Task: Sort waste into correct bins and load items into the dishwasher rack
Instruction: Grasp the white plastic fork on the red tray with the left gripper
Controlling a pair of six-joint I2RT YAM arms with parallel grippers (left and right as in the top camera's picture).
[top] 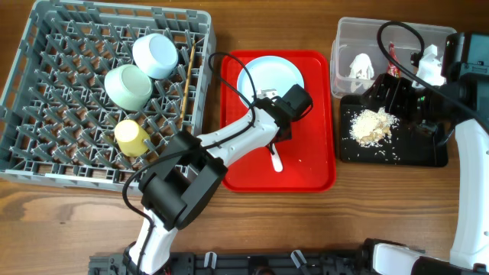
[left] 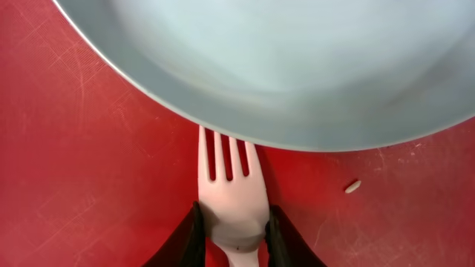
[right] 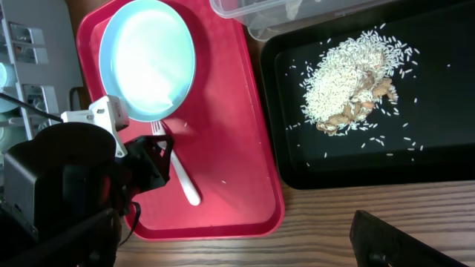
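**A:** Where do we have the white plastic fork?

**B:** It lies flat on the red tray with its tines aimed at 12 o'clock. It sits at the 6 o'clock edge of the pale blue plate. The tine tips reach the plate's rim, but we cannot tell whether they touch it or sit just under it. Our left gripper straddles the fork's neck with a black finger at each edge, and we read it as around the fork but not yet closed on it, low over the tray.

**A:** So how do we lift it cleanly?

**B:** We think we should close on it and draw it a little toward 6 o'clock first. That way the tines clear the rim before we rise and we don't nudge the plate. The fork is thin plastic to be held only by its edges, so it may pivot or flex. We should keep the squeeze firm and rise level.

**A:** Then where?

**B:** We carry it toward 9 o'clock to the dishwasher rack. The pale blue bowl, pale green bowl, yellow cup and chopsticks are already sitting in it. A free slot beside the chopsticks, along the rack's 3 o'clock side, looks like the shortest reach.

**A:** Is the right gripper in our way?

**B:** No. It sits over the black tray with the rice heap, at 3 o'clock of the red tray and well apart from our path. Its fingers are parted.
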